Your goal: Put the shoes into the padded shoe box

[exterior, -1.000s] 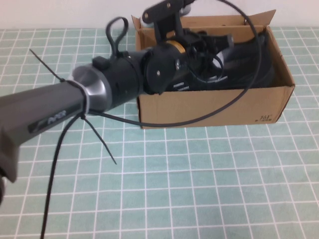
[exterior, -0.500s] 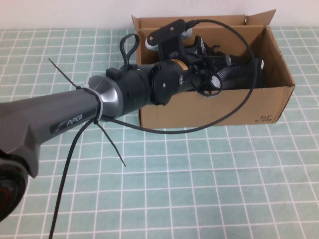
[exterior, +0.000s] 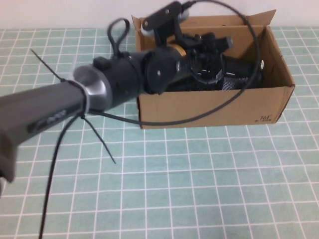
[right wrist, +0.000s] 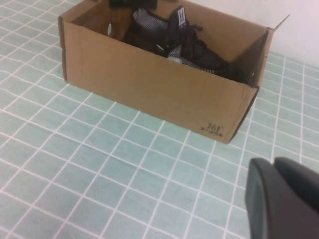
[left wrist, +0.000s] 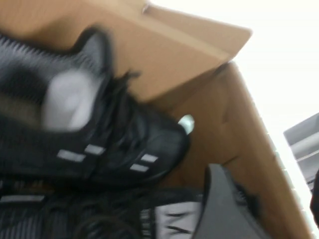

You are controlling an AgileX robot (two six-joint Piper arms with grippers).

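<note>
Left claw (exterior: 212, 62) sits w/ jaws apart over the cardboard shoe box (exterior: 214, 107), holding nothing as far as I can tell. Shoes (left wrist: 107, 149) lie inside the box, on the checked counter (exterior: 199, 189). Right claw (right wrist: 284, 199) is clenched, parked well clear of the box. Risk: on lift-out, a finger or the looping cable (exterior: 239, 99) could snag laces and drag a shoe up.
</note>
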